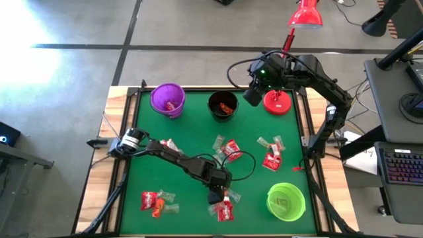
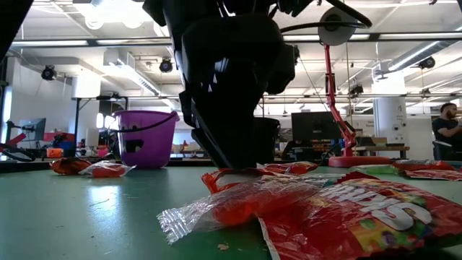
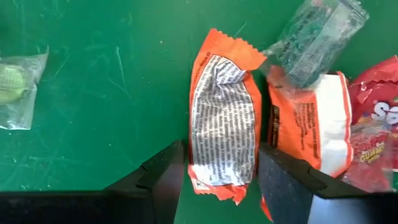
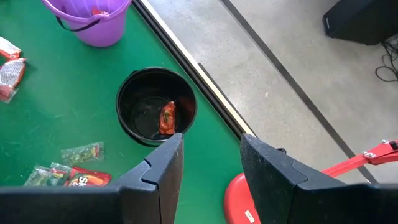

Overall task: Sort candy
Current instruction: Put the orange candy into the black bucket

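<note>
My left gripper (image 1: 215, 196) (image 3: 221, 180) is low over a candy cluster (image 1: 225, 210) near the table's near edge. It is open, with one finger along each long side of an orange packet (image 3: 221, 124) that lies flat, printed white back up. Beside it lie a second orange packet (image 3: 311, 124), a greenish cellophane sweet (image 3: 317, 37) and a red packet (image 3: 376, 124). My right gripper (image 1: 251, 96) (image 4: 211, 162) hangs open and empty near the far edge, beside the black cup (image 4: 155, 106), which holds an orange-red sweet (image 4: 166, 118). My left gripper comes down from above with a finger (image 3: 168, 177) close along each long edge of the orange packet's lower end (image 3: 217, 174). The packet lies flat on the table. I cannot tell whether the fingers touch it.
A purple cup (image 1: 167, 99) stands at the far left and a green cup (image 1: 285, 201) at the near right. The red lamp's base (image 1: 277, 102) sits by the right gripper. More candy lies near-left (image 1: 157, 201), mid-table (image 1: 228, 151) and to the right (image 1: 272, 155).
</note>
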Robot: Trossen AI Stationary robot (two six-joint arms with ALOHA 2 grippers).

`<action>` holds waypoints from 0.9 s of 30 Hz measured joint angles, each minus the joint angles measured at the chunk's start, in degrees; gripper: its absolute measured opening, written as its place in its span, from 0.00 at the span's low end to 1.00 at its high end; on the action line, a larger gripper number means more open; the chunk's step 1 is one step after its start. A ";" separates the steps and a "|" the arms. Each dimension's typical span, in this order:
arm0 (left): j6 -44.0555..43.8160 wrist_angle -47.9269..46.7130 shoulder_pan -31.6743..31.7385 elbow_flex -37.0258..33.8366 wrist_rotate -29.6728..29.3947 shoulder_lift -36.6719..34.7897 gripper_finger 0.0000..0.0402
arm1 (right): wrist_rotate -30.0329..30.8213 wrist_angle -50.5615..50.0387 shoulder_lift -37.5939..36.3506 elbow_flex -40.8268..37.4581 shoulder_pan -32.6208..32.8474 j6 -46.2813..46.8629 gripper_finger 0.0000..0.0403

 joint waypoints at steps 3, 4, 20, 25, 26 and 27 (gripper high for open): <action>1.01 -0.12 0.03 0.00 -0.02 0.01 0.36 | 0.00 0.00 0.00 0.00 0.00 -0.03 0.38; 1.57 -0.21 0.06 0.00 -0.02 -0.01 0.33 | 0.00 0.01 0.00 0.00 0.00 -0.07 0.38; 4.41 -4.12 0.62 -0.22 -1.00 -1.66 0.01 | 0.00 0.00 0.00 0.00 0.00 -0.23 0.38; 5.25 -9.58 1.17 -0.24 -2.88 -3.86 0.01 | 0.02 0.01 -0.01 0.00 0.00 -0.71 0.38; 5.35 -10.51 1.37 -0.24 -2.88 -4.11 0.01 | 0.02 0.00 0.00 0.00 0.00 -0.73 0.38; 5.41 -11.01 1.57 -0.24 -2.89 -4.45 0.01 | 0.02 0.01 -0.01 0.00 0.00 -0.85 0.38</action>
